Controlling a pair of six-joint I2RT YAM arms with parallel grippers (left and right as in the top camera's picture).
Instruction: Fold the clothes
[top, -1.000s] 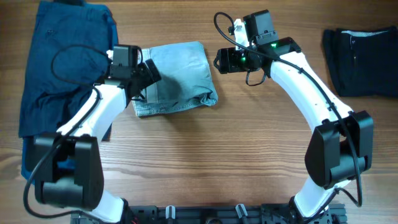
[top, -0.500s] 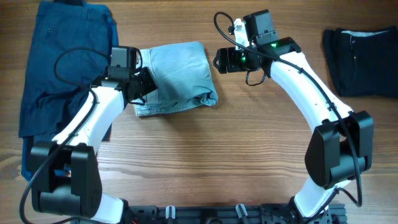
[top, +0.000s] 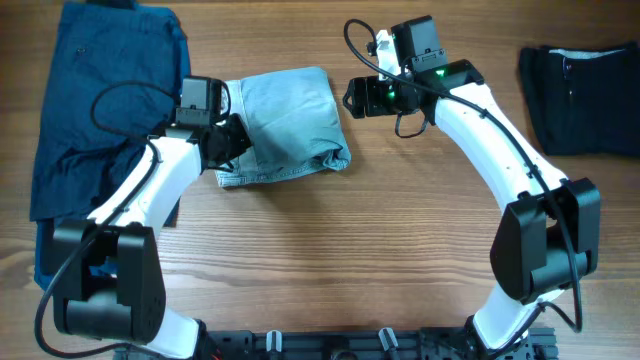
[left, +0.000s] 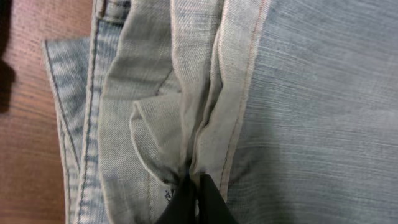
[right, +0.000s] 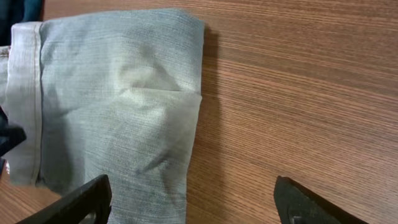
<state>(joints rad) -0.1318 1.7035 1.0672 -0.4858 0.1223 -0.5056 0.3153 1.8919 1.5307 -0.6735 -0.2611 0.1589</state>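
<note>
Bright, even light fills the overhead view, with soft, faint shadows on the table (top: 400, 250). In the left wrist view the shorts (left: 311, 93) show a crisp weave, with dark shade at 9 o'clock. In the right wrist view the fingers (right: 74, 202) at 6 o'clock look soft-edged.

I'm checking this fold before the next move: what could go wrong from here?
1. The left hand is shut on bunched cuff layers of the shorts; it may hold only some, so a pull could unravel the fold.
2. The right hand is open, beside the shorts, not on them; with nothing pinning them, the whole bundle could slide.
3. The left arm passes over the navy garment and might drag it.
</note>
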